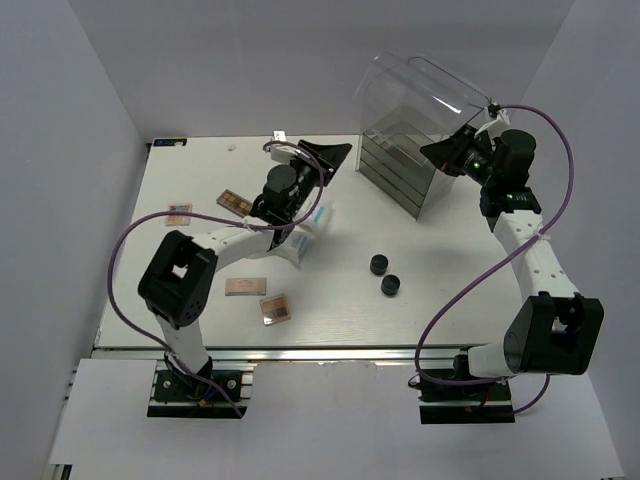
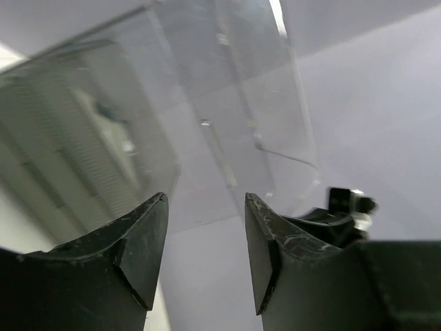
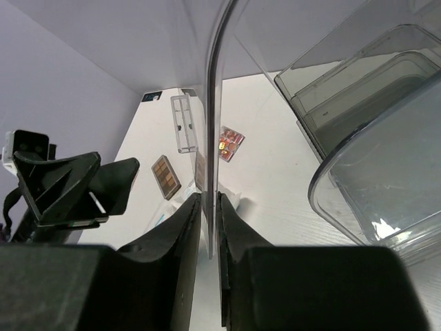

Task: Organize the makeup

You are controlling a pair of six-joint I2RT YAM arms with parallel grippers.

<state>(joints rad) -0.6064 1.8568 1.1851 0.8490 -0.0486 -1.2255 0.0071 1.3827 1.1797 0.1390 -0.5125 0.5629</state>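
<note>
The clear acrylic drawer box (image 1: 405,165) stands at the back right with its curved clear lid (image 1: 420,90) swung up. My right gripper (image 1: 447,152) is shut on the lid's edge (image 3: 209,172). My left gripper (image 1: 335,158) is open and empty, raised left of the box, its jaws (image 2: 207,200) facing the lid (image 2: 227,103). Palettes lie on the left: a brown one (image 1: 236,201), pink ones (image 1: 178,212), (image 1: 245,286), (image 1: 275,307). Two round black jars (image 1: 379,264), (image 1: 390,285) sit mid-table. A white blue-printed pouch (image 1: 312,222) lies under the left arm.
A small clear plastic piece (image 1: 280,135) lies at the table's back edge. The box's smoky drawers (image 3: 358,89) show under the lid. The brown palette (image 3: 166,176) and a pink palette (image 3: 231,141) show in the right wrist view. Walls close in the left, back and right.
</note>
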